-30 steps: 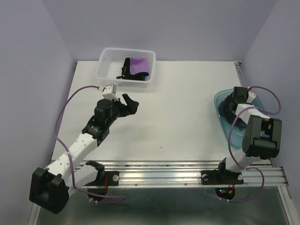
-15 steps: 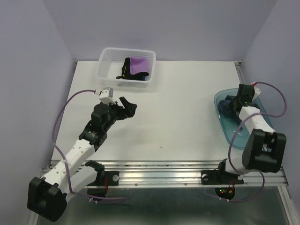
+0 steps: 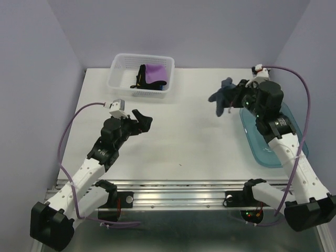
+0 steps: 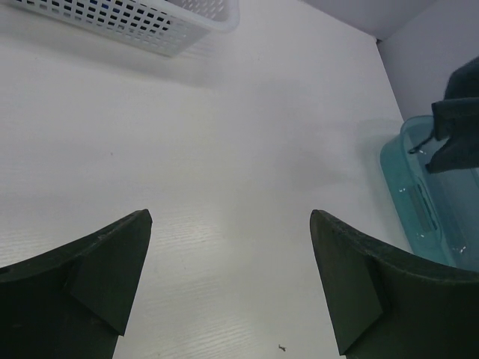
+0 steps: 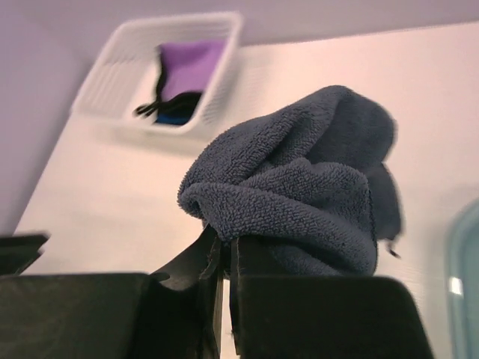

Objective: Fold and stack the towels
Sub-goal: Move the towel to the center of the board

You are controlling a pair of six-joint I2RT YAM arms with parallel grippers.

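The right claw (image 5: 223, 258) is clamped on a bunched navy-grey towel (image 5: 296, 187), held in the air above the worktop (image 3: 194, 142), just left of the blue tub (image 3: 265, 152). The left claw (image 4: 228, 217) hangs with its jaws spread (nothing between them) near the white basket (image 3: 119, 79), which holds a purple towel (image 3: 156, 72) and a black towel (image 3: 140, 76).

A robotics lab cell: plain lavender walls (image 3: 199, 26) box in a white table (image 3: 194, 131), left arm (image 3: 94, 163) and right arm (image 3: 291, 152) bolted to an aluminium rail (image 3: 178, 190).

Navy-grey towel (image 5: 299, 194), white mesh basket (image 3: 139, 93)
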